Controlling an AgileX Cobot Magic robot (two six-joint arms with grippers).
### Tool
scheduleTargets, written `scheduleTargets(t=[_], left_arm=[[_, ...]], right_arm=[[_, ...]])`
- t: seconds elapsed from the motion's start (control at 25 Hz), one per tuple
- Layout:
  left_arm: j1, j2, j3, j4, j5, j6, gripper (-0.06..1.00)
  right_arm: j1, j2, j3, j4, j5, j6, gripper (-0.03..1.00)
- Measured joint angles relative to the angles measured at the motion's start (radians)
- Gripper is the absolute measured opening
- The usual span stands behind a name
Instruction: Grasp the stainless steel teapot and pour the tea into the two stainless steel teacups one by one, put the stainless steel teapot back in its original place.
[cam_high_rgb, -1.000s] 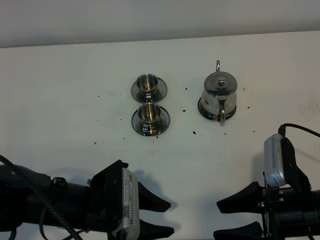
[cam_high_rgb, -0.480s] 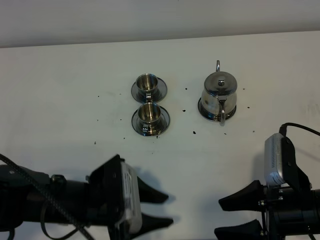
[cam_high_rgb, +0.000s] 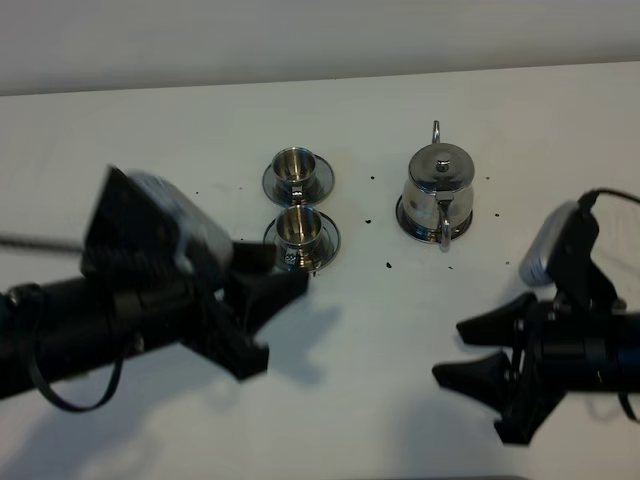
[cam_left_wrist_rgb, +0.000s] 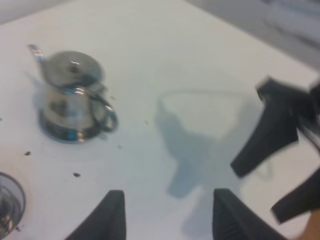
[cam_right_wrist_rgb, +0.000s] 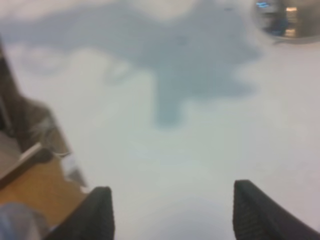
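Observation:
The stainless steel teapot (cam_high_rgb: 438, 188) stands on its round saucer (cam_high_rgb: 404, 221) at the back right, spout pointing away and handle toward the front. It also shows in the left wrist view (cam_left_wrist_rgb: 71, 99). The two steel teacups stand on their saucers at the middle, the far cup (cam_high_rgb: 295, 164) just behind the near cup (cam_high_rgb: 299, 226). My left gripper (cam_high_rgb: 280, 325) is open and empty, raised just in front of the near cup. My right gripper (cam_high_rgb: 450, 350) is open and empty, in front of the teapot and pointing left.
Small dark specks lie on the white table (cam_high_rgb: 380, 300) around the cups and teapot. In the right wrist view, blurred, a steel piece (cam_right_wrist_rgb: 287, 20) shows at one corner and the table edge (cam_right_wrist_rgb: 55, 145) with brown floor beyond. The right gripper shows in the left wrist view (cam_left_wrist_rgb: 275, 135).
My left arm has lifted and swung forward, up to the near cup. My right arm has moved up from the front edge and turned its open fingers leftward.

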Motion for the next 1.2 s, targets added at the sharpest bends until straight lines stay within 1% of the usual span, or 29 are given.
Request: scheduleTargets(t=[0.04, 0.12, 0.16, 0.24, 0.28, 0.36, 0.4, 0.48, 0.52, 0.6, 0.68, 0.76, 0.84, 0.96, 1.08, 1.2], left_arm=[[0.001, -0.004, -0.014, 0.049, -0.008, -0.076, 0.43], [0.013, -0.005, -0.062, 0.202, 0.015, -0.252, 0.43], [0.028, -0.005, -0.086, 0.277, 0.046, -0.359, 0.43], [0.079, -0.005, -0.159, 0.493, 0.17, -0.603, 0.43], [0.105, -0.005, -0.194, 0.596, 0.233, -0.708, 0.43], [0.159, -0.005, -0.282, 0.855, 0.407, -0.945, 0.43], [0.173, -0.005, -0.322, 0.978, 0.471, -1.049, 0.43], [0.186, -0.006, -0.372, 1.159, 0.601, -1.212, 0.43], [0.188, -0.013, -0.389, 1.267, 0.664, -1.286, 0.43], [0.19, -0.028, -0.392, 1.393, 0.759, -1.391, 0.43], [0.192, -0.063, -0.362, 1.477, 0.824, -1.457, 0.43], [0.192, -0.111, -0.311, 1.51, 0.846, -1.478, 0.43], [0.192, -0.181, -0.236, 1.517, 0.845, -1.484, 0.43], [0.192, -0.294, -0.127, 1.521, 0.82, -1.483, 0.43], [0.192, -0.429, -0.041, 1.521, 0.819, -1.457, 0.43], [0.192, -0.567, 0.019, 1.502, 0.827, -1.448, 0.43]], right_arm=[[0.0, 0.001, -0.023, -0.031, -0.015, 0.049, 0.51], [0.0, 0.001, -0.068, -0.125, -0.035, 0.149, 0.51], [0.0, 0.002, -0.096, -0.176, -0.043, 0.211, 0.51], [0.0, 0.003, -0.148, -0.282, -0.055, 0.345, 0.51], [0.0, 0.003, -0.177, -0.342, -0.06, 0.402, 0.51], [0.0, 0.003, -0.231, -0.453, -0.062, 0.54, 0.51], [0.0, 0.003, -0.26, -0.511, -0.063, 0.598, 0.51], [0.0, 0.003, -0.32, -0.612, -0.061, 0.732, 0.51], [0.0, 0.003, -0.346, -0.667, -0.058, 0.795, 0.51], [0.0, 0.003, -0.411, -0.771, -0.039, 0.9, 0.51], [0.0, 0.003, -0.473, -0.851, -0.006, 0.998, 0.51], [0.0, 0.002, -0.538, -0.905, 0.03, 1.066, 0.51], [0.0, 0.001, -0.59, -0.936, 0.064, 1.103, 0.51], [0.0, 0.0, -0.637, -0.941, 0.101, 1.122, 0.51], [0.0, -0.001, -0.646, -0.946, 0.121, 1.125, 0.51], [0.0, -0.001, -0.647, -0.947, 0.126, 1.125, 0.51]])
